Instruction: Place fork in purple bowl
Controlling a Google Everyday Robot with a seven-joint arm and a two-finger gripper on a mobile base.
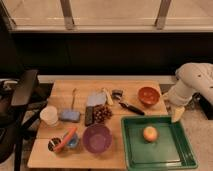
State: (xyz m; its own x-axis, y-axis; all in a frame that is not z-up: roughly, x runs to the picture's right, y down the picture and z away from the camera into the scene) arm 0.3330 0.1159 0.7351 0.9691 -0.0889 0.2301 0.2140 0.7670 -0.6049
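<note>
The fork (74, 98) is a slim pale utensil lying lengthwise on the left-centre of the wooden table. The purple bowl (97, 138) stands near the table's front edge, right of and nearer than the fork, and looks empty. My gripper (177, 114), with pale yellowish fingers pointing down, hangs off the table's right end, just above the far right corner of the green tray (167, 150). It is open, holds nothing, and is far from both fork and bowl.
An orange-red bowl (149, 95) sits at the back right, with a black-handled utensil (131, 108) beside it. A round fruit (149, 133) lies in the tray. A white cup (49, 115), blue sponge (70, 115), grapes (102, 113) and carrot (65, 138) crowd the left half. A black chair (20, 100) stands to the left.
</note>
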